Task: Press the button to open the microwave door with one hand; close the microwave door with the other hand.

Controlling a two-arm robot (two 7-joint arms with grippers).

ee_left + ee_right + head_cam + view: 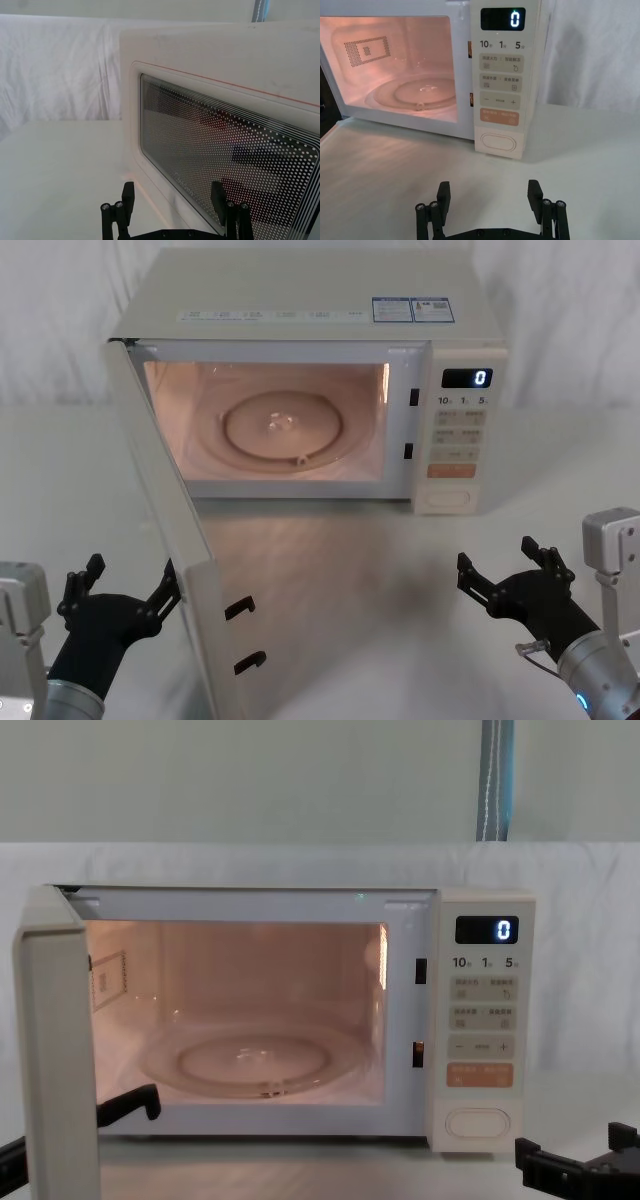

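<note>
Opening's done, I reckon: the cream-white microwave door with its dark glass window [165, 530] stands swung wide, my black left gripper [125, 592] spread empty beside its outer face for closing, my black right gripper [510, 575] released, well short of the oval cream button [447, 499].

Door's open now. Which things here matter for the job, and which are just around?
For the job:
- microwave door, swung open
- button, oval, bottom of panel
- left hand, open, beside the door
- right hand, open, in front of the panel

Just around:
- glass turntable
- orange button
- display
- white table
</note>
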